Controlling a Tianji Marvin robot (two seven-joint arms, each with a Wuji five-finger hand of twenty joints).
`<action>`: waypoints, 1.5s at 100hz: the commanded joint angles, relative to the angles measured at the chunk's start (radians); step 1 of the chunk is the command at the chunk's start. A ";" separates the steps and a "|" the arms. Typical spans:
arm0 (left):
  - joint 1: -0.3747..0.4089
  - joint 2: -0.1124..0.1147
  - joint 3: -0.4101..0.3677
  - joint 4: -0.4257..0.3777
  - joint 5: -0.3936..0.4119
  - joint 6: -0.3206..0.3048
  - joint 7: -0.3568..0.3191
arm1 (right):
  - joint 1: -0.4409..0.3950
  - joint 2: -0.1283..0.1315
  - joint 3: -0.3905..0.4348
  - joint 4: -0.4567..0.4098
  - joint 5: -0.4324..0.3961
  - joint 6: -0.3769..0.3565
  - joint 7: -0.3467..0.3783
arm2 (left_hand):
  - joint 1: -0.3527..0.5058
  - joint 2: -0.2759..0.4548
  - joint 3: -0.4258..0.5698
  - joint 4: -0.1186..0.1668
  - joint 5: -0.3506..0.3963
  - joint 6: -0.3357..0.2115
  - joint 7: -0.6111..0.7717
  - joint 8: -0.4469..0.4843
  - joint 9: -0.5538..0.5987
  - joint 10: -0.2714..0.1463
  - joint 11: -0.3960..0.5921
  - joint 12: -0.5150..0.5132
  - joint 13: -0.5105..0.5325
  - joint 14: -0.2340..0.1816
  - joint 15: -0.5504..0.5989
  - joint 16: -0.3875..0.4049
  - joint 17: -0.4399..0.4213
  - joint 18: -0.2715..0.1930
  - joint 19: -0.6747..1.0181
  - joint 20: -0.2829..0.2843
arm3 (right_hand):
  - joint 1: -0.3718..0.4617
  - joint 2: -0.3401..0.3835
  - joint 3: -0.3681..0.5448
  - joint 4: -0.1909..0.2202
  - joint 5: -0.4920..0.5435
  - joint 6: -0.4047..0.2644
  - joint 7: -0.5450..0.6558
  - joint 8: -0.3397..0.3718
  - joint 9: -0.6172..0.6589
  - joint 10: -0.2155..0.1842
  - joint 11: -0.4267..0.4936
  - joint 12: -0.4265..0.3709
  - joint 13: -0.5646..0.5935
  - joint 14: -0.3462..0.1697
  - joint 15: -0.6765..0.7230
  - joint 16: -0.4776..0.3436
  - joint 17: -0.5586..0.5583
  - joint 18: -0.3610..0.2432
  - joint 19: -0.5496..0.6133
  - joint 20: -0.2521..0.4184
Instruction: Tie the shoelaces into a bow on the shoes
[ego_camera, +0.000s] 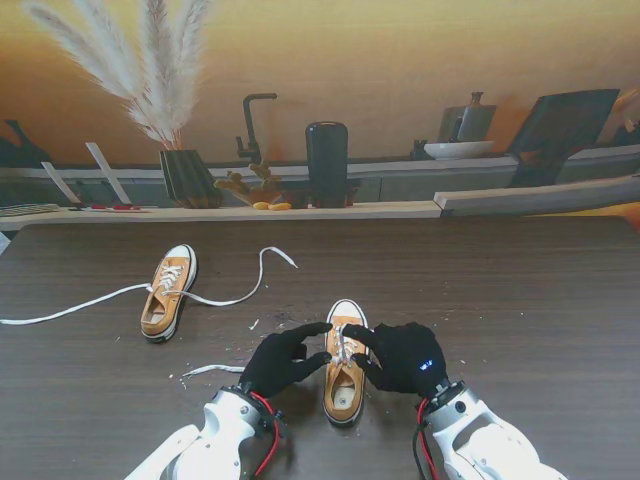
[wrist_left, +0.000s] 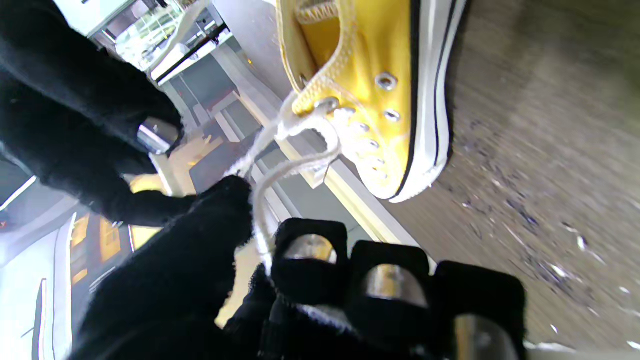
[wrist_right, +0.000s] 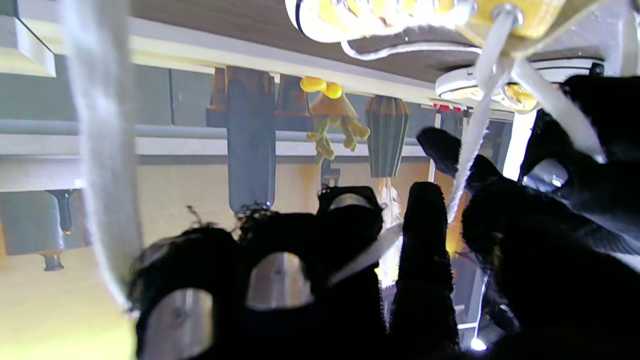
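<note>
A yellow sneaker (ego_camera: 345, 385) with a white toe cap lies on the dark table close to me, toe pointing away. My left hand (ego_camera: 283, 358) and right hand (ego_camera: 403, 357), both in black gloves, meet over its white laces (ego_camera: 343, 345). In the left wrist view the sneaker (wrist_left: 385, 85) shows its eyelets, and a lace loop (wrist_left: 295, 160) runs down between my thumb and fingers. In the right wrist view a lace strand (wrist_right: 470, 150) comes taut from an eyelet into my fingers (wrist_right: 425, 225). A second yellow sneaker (ego_camera: 168, 290) lies farther off to the left, untied.
The second sneaker's long white lace (ego_camera: 235, 290) trails across the table to both sides. A short lace piece (ego_camera: 210, 370) and small white crumbs lie near my left hand. A ledge at the back carries a ribbed vase with pampas grass (ego_camera: 188, 178) and a black cylinder (ego_camera: 327, 163).
</note>
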 joint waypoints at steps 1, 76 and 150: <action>-0.021 -0.008 0.012 0.002 -0.009 -0.006 -0.026 | -0.004 0.002 0.001 -0.009 -0.009 -0.006 0.012 | -0.020 -0.024 0.022 -0.023 -0.018 0.037 -0.020 -0.025 0.027 0.016 0.012 -0.010 0.031 -0.048 0.042 0.018 0.035 -0.194 0.257 -0.009 | 0.046 0.005 0.040 0.007 0.001 -0.028 0.002 0.002 0.004 0.014 0.026 -0.011 0.027 0.023 0.005 -0.015 0.013 0.011 0.220 -0.001; -0.123 -0.001 0.086 0.073 -0.092 -0.059 -0.138 | 0.030 -0.013 -0.014 0.029 0.026 0.009 -0.084 | 0.164 0.012 -0.226 -0.036 0.148 -0.183 0.565 0.183 0.008 0.027 0.004 0.004 0.032 -0.042 0.031 0.022 0.034 -0.194 0.257 -0.039 | 0.072 -0.002 0.054 0.003 -0.037 -0.072 0.026 0.011 -0.068 0.022 -0.011 -0.031 0.027 0.036 -0.040 -0.034 0.010 0.020 0.188 -0.008; -0.068 0.016 0.052 0.031 -0.068 -0.080 -0.160 | 0.248 -0.113 -0.215 0.228 0.289 0.167 -0.146 | 0.160 0.019 -0.226 -0.034 0.132 -0.165 0.594 0.169 0.008 0.015 -0.001 0.005 0.032 -0.041 0.025 0.021 0.032 -0.193 0.257 -0.049 | -0.043 -0.226 0.054 -0.024 0.174 0.083 0.059 0.016 0.124 -0.088 0.127 0.028 0.032 -0.101 0.103 0.077 0.036 -0.123 0.289 0.075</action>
